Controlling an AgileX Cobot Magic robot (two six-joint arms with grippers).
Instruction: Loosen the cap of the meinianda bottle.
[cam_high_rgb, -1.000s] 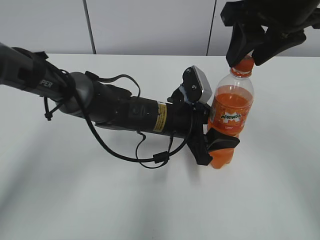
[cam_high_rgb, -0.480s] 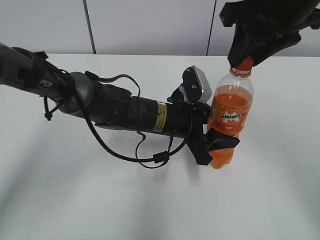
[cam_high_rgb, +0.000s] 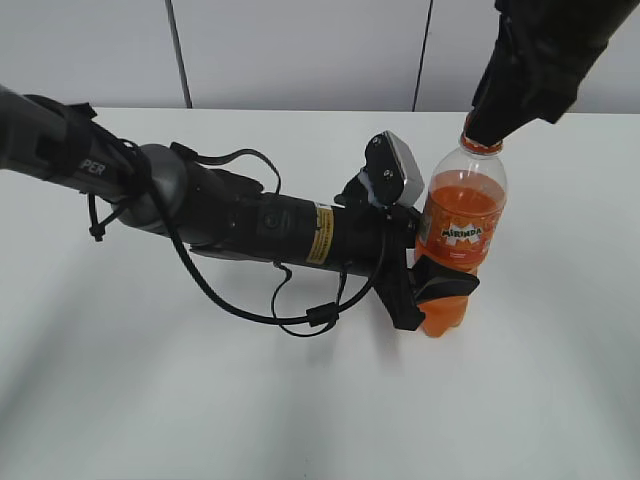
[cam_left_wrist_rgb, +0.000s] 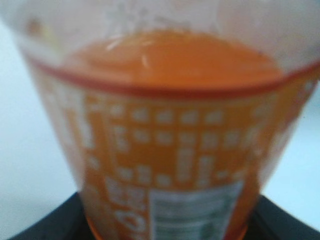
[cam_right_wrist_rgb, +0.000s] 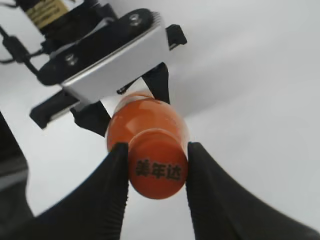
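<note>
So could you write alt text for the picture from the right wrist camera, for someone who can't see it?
Looking down on an orange cap with dark characters, pinched between the two black fingers of the right gripper. Below, the bottle of orange drink is clamped by the left gripper, above a white table.

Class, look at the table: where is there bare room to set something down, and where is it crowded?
Bare: the table in front of the left arm, and right of the meinianda bottle. Crowded: the bottle itself, with the left claw low and the right claw on the cap.

Bright, even light; blurred left-wrist close-up.
</note>
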